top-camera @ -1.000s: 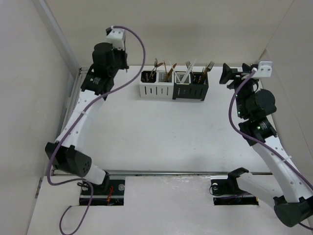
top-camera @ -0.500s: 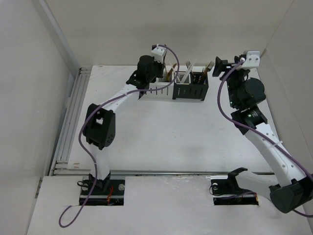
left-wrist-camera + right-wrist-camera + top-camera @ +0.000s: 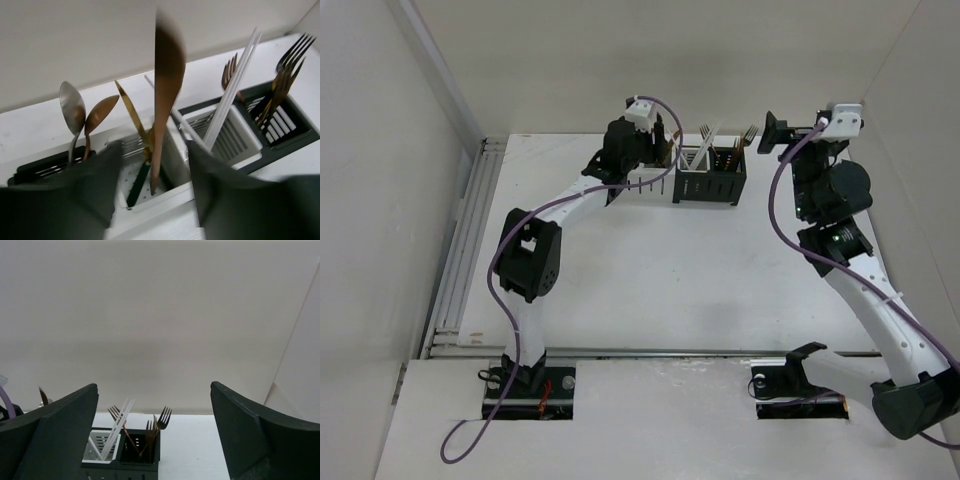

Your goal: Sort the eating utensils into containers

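Two end effectors, both w/ fingers apart: left end effector (image 3: 152,165) straddles blurred copper utensil (image 3: 167,90) standing in white box (image 3: 170,194), no contact seen; right end effector (image 3: 153,390) empty, facing black box (image 3: 150,461) holding forks (image 3: 162,417), chopsticks (image 3: 117,427) upright at table (image 3: 640,280) far edge.

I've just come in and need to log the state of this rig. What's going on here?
The left gripper hangs over the white container, its jaws apart on either side of a copper utensil that stands in a compartment and is not gripped. Spoons, chopsticks and forks stand in the neighbouring compartments. The right gripper is open and empty, off to the right of the black container.
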### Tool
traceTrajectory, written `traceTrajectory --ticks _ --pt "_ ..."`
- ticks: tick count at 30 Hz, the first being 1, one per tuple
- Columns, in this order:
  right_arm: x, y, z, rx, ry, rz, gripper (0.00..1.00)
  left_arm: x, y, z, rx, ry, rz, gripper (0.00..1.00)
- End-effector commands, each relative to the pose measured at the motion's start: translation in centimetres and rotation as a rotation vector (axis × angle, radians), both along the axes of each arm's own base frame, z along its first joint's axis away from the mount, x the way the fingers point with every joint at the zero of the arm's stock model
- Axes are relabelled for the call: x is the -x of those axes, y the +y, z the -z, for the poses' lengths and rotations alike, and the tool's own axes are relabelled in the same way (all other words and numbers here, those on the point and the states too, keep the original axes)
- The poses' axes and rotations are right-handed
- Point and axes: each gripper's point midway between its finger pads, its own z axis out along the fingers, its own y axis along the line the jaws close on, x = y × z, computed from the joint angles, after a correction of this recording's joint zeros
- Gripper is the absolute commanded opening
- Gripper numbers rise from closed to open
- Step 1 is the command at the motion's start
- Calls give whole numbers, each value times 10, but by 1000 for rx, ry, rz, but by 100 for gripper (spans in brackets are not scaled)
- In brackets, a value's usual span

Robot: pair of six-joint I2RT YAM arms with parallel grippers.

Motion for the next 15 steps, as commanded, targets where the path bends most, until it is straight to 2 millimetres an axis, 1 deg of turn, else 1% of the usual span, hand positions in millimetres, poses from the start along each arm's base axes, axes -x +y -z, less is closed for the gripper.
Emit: traceTrajectory --ticks 1,2,3,4,5,6,7,8,9,10,11,12,13,14,15 --pt "13 -20 -27 -30 -62 65 100 3 -1 -23 45 -30 -10 59" --pt "13 -22 -24 -31 -51 76 100 3 4 -27 42 -32 -34 67" --pt "13 -26 -23 -40 -47 99 100 0 6 -39 49 -49 -51 77" --pt "14 -26 -23 -35 -34 99 100 0 10 -55 57 -68 -73 80" --pt "8 -30 -18 -28 -11 120 100 2 16 -65 35 -66 -95 82" --pt "9 -33 -18 -29 3 136 100 -2 26 -73 16 -73 -146 84" --pt "4 -40 -13 -24 47 163 100 -3 34 -114 30 -132 -185 85" --pt "-4 -43 -4 -8 91 181 100 -4 43 -125 10 -142 -228 85" --pt "-8 -56 3 -27 126 225 100 0 69 -157 -18 -182 -337 85" --pt "-14 -62 11 -28 167 243 100 0 91 -168 -30 -196 -412 86" --pt "-16 -71 20 -20 236 269 100 0 112 -173 -36 -194 -487 86" --pt "-30 -73 38 -30 304 263 100 4 153 -186 -45 -192 -589 87" --pt "-38 -72 49 -29 357 225 100 7 184 -187 -45 -173 -695 87" --pt "-38 -88 58 -43 435 250 100 10 206 -180 -58 -139 -747 87" --pt "-50 -91 77 -56 506 253 100 14 227 -173 -66 -101 -784 87"
